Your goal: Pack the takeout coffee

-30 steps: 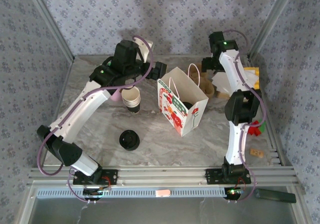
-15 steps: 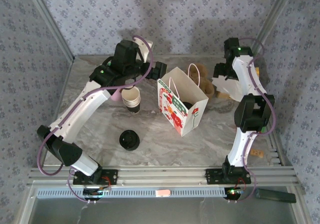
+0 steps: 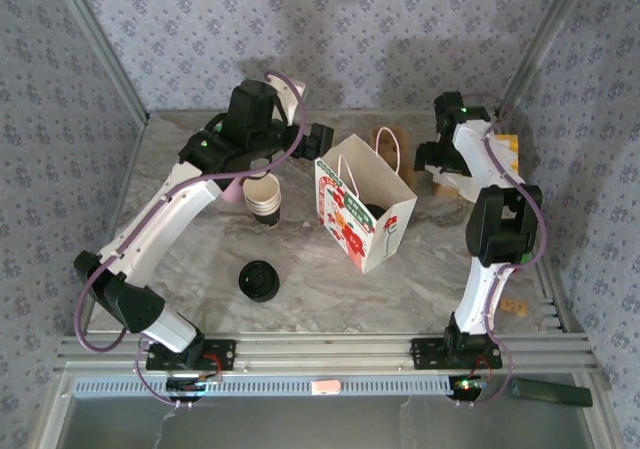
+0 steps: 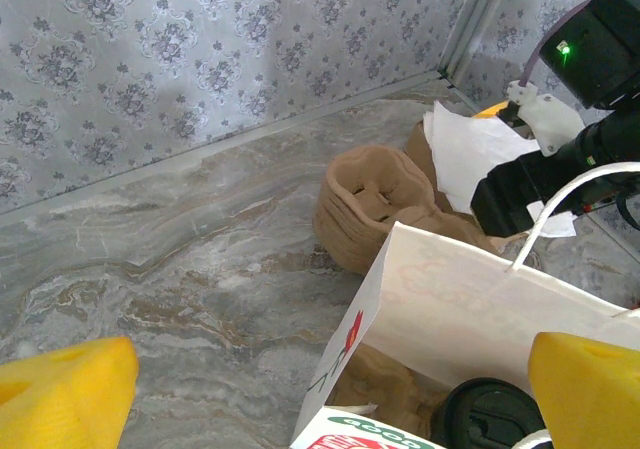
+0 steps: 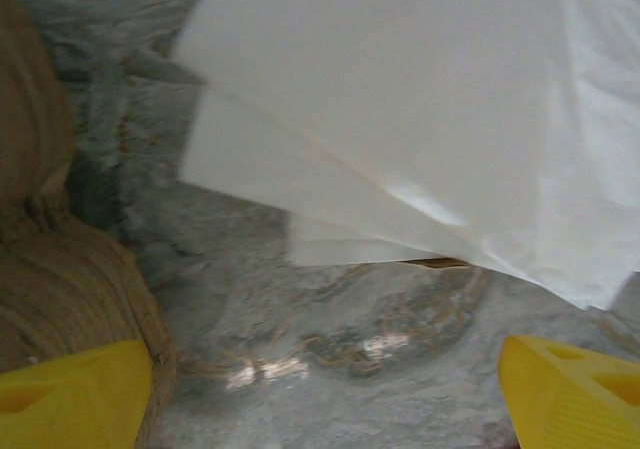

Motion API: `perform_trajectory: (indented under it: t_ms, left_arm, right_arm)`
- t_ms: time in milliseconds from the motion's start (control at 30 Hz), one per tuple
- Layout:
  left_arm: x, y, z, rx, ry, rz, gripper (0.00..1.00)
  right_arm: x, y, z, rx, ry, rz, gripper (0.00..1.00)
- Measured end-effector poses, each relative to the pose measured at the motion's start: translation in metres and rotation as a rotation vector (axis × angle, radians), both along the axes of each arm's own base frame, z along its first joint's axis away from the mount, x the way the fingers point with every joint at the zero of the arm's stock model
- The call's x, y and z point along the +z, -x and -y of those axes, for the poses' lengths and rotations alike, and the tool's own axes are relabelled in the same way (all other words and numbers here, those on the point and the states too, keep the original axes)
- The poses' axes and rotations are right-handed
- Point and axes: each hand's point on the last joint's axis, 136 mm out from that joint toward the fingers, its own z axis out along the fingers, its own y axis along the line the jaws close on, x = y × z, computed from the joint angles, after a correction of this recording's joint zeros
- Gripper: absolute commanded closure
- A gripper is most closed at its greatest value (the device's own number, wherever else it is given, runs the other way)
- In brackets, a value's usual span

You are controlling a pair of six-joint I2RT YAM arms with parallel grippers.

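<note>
The takeout coffee stands inside the white paper bag (image 3: 385, 231) with red print; its black lid (image 3: 372, 212) shows through the open top, and its cup is hidden. In the left wrist view the lid (image 4: 490, 416) sits low in the bag (image 4: 480, 299). My left gripper (image 3: 322, 141) hangs open just left of the bag's top, its yellow fingertips (image 4: 60, 394) wide apart and empty. My right gripper (image 3: 432, 159) is open over the white napkins (image 5: 450, 99) at the back right, with bare table between its fingertips (image 5: 570, 394).
A stack of lidless cups (image 3: 263, 199) stands left of the bag, and a pile of black lids (image 3: 258, 279) lies nearer the front. Brown cardboard carriers (image 4: 375, 204) and napkins (image 4: 480, 154) lie behind the bag. Metal frame posts and papered walls close in the table.
The right arm swung its wrist out to the right, then back left and lower over the napkins. The left arm, bag and cups have not moved.
</note>
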Motion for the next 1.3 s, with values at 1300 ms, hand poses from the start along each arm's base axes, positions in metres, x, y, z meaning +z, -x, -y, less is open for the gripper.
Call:
perform_trajectory:
  t_ms: [1300]
  left_arm:
    - [-0.022, -0.01, 0.008, -0.007, -0.026, -0.043, 0.0]
  right_arm:
    - [-0.046, -0.069, 0.016, 0.03, 0.202, -0.042, 0.15]
